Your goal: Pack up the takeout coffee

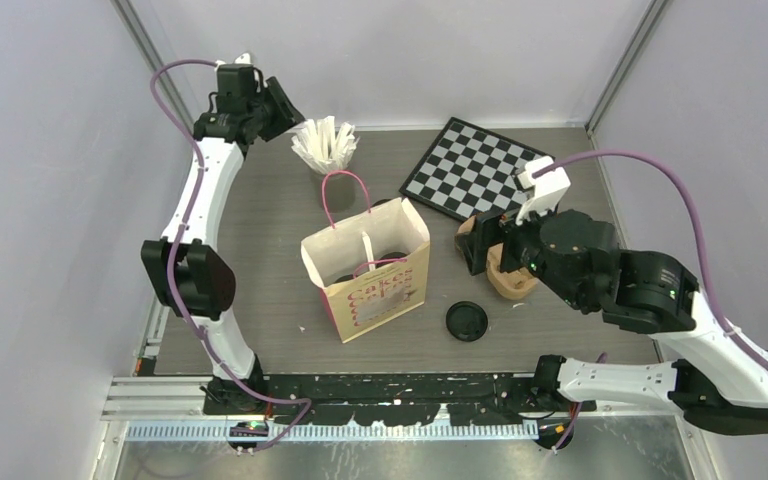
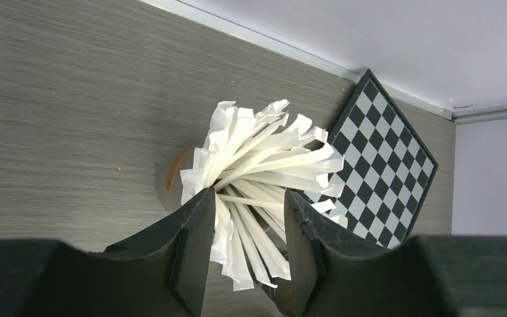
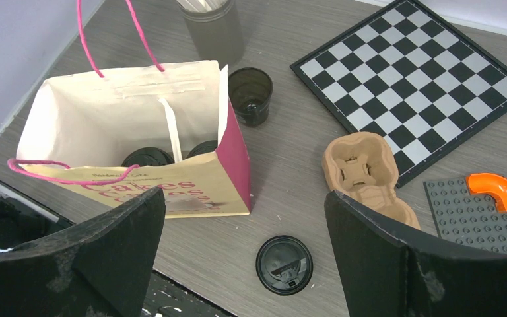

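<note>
Two lidded cups [image 3: 146, 157] sit in the bag [image 3: 105, 105]; one cup [image 3: 251, 92] is unpacked (its lid [image 3: 284, 264] at four o'clock). The left gripper [image 2: 249, 195] and right gripper [image 3: 244, 198] are spread, empty.

A round black plastic lid [image 3: 284, 264] lies on the grey wood-grain desk [image 3: 290, 165], well below the right end effector [image 3: 243, 205]. To its left stands the cream paper bag [image 3: 105, 119], with what seem to be two lidded black paper cups [image 3: 148, 156] inside. Beyond the bag sits an open black cup [image 3: 251, 96]. To the right lies the brown pulp carrier [image 3: 366, 175]. The left end effector [image 2: 247, 205] points at the white wrapped sticks [image 2: 257, 152].
</note>
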### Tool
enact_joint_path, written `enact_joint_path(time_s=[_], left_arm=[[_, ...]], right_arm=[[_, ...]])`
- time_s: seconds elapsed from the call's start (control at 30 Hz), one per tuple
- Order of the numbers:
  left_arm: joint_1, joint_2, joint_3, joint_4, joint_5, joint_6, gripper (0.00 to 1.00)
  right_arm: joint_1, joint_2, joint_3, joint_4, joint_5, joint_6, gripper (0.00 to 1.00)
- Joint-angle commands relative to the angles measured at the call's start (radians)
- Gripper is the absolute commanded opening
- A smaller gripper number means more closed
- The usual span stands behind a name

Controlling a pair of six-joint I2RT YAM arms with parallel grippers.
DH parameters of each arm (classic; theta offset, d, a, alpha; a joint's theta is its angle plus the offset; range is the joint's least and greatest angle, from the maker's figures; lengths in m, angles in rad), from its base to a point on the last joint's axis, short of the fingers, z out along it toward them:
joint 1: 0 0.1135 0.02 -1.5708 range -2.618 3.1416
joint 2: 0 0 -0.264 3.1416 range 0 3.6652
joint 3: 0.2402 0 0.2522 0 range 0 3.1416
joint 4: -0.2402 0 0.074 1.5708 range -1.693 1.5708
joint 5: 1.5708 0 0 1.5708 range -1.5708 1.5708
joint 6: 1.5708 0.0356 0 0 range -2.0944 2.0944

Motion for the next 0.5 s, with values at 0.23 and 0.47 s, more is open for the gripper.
enact_joint_path(time_s=[0.23,0.47], left_arm=[[-0.077,-0.216,-0.199,-0.056,-0.038,-0.155,0.44],[-0.104,-0.284,-0.371,0.063,-0.025,-0.339,0.4]], right_arm=[[-0.002,0.086,0.075,0.049,0.018,-0.015,0.94],[-0.003,0.11,0.081,0.069,-0.02,-0.011,0.94]])
